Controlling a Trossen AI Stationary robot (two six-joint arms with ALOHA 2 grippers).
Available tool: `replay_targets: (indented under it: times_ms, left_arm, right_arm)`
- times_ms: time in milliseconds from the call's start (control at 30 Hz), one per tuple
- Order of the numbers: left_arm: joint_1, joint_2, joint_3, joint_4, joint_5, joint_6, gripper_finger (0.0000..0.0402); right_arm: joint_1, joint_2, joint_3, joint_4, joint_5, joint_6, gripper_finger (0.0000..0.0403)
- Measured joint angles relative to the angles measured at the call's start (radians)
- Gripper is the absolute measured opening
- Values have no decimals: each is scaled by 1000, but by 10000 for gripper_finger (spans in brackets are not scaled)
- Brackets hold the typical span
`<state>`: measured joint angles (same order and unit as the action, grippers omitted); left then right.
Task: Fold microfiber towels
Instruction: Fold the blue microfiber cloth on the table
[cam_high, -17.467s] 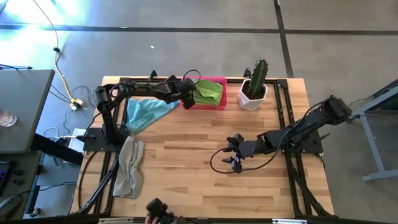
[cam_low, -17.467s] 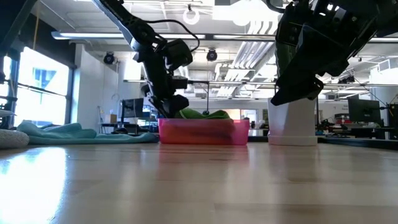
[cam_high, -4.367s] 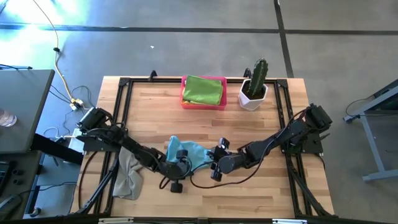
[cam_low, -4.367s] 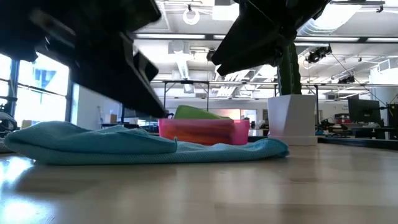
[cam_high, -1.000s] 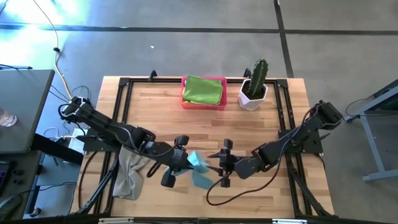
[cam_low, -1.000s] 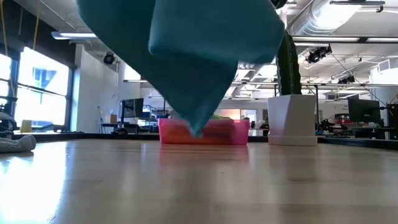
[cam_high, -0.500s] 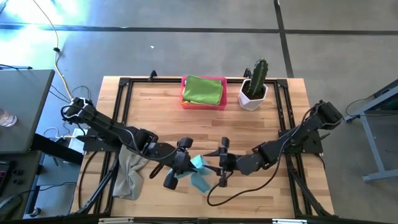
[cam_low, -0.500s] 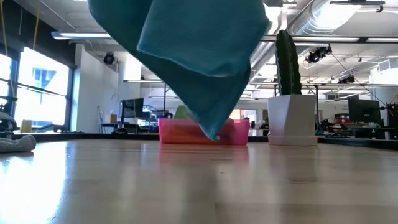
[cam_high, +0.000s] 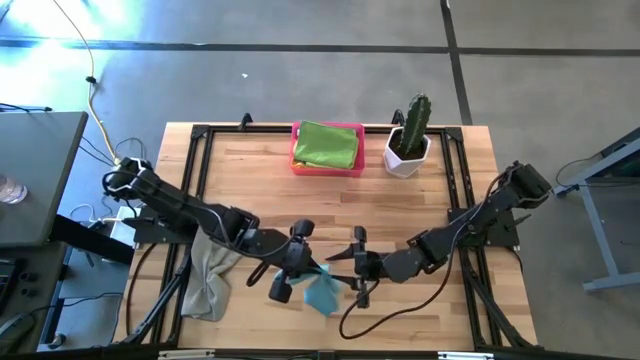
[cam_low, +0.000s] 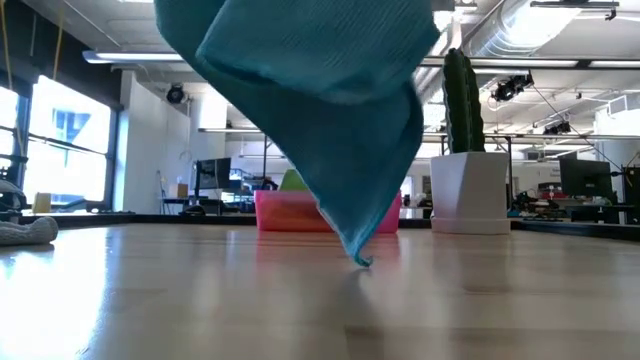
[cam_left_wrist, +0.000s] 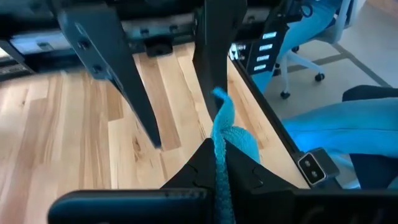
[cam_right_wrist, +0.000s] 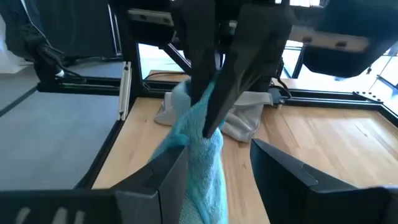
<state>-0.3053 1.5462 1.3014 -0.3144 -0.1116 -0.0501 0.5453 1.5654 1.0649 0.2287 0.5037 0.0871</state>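
Observation:
A light blue microfiber towel (cam_high: 322, 293) hangs bunched over the near middle of the table, with my left gripper (cam_high: 312, 268) shut on it. In the low view the towel (cam_low: 320, 110) fills the upper middle, and its lowest corner (cam_low: 360, 260) hangs just above the wood. My right gripper (cam_high: 336, 270) faces the left one from the right, open. Its fingers (cam_right_wrist: 163, 180) stand on either side of the hanging cloth (cam_right_wrist: 202, 155). A grey towel (cam_high: 205, 275) lies crumpled at the near left. A lime green towel (cam_high: 325, 145) lies folded in the pink tray (cam_high: 352, 170). My left gripper pinches a bunched upper edge of the blue towel (cam_left_wrist: 219, 146) between its two fingers. The fingers come from the table's left, slanting down. The towel hangs slack below them, lifted off the wood. My right gripper stands around the cloth; I cannot tell whether one finger (cam_right_wrist: 168, 174) touches it.
A cactus in a white pot (cam_high: 408, 140) stands at the far right next to the pink tray. Black frame rails (cam_high: 455, 200) run along the table's edges. Bare wood (cam_high: 300, 205) lies between the grippers and the tray.
The blue towel has risen off the table and now hangs from my left gripper. Its lowest corner hangs close to the table and has drifted toward the table's right. Both grippers have come close together.

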Motion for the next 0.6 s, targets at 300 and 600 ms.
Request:
replay_targets:
  times_ms: [300,600]
  left_arm:
    - [-31,2,0,-2,1,-26,1]
    - [-37,2,0,-2,2,-38,1]
  right_arm:
    - [-10,0,0,-12,1,-1,167]
    - [-8,0,0,-16,-4,13,201]
